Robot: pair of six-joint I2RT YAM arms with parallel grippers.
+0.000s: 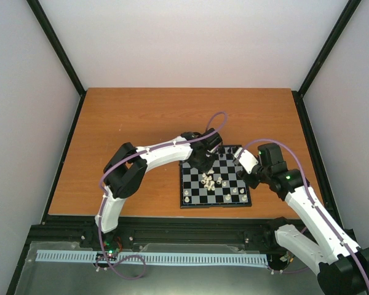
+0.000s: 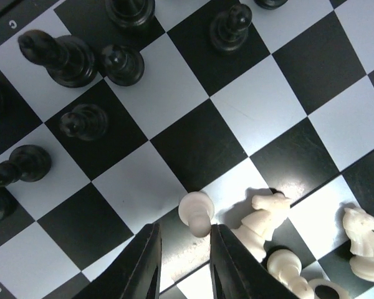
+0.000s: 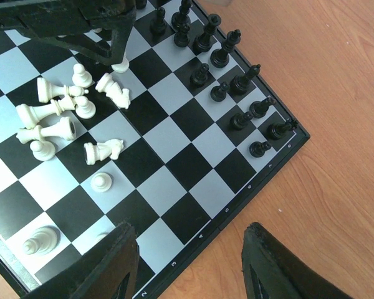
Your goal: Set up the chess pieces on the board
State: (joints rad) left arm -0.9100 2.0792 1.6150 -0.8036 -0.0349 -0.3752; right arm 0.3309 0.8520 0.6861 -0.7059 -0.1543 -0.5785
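Observation:
The board [image 1: 234, 184] lies right of the table's middle. Black chess pieces [image 3: 224, 56] stand in two rows along its far edge. Several white pieces lie in a heap [image 3: 56, 112] mid-board [image 3: 187, 165]. My left gripper [image 2: 184, 240] is open, low over the board [image 2: 193, 143] at the heap's edge [image 1: 204, 165]. A white pawn [image 2: 196, 212] lies between its tips, touching the right finger [image 2: 227, 261]; a white knight [image 2: 262, 218] lies just outside that finger. My right gripper [image 3: 190, 230] is open and empty above the board's right edge [image 1: 249, 175].
A white pawn [image 3: 100, 181] and another white piece [image 3: 40, 240] stand on the near rows; a white knight [image 3: 103, 149] lies apart from the heap. Orange table [image 1: 141, 123] surrounds the board. Black frame posts and white walls enclose the table.

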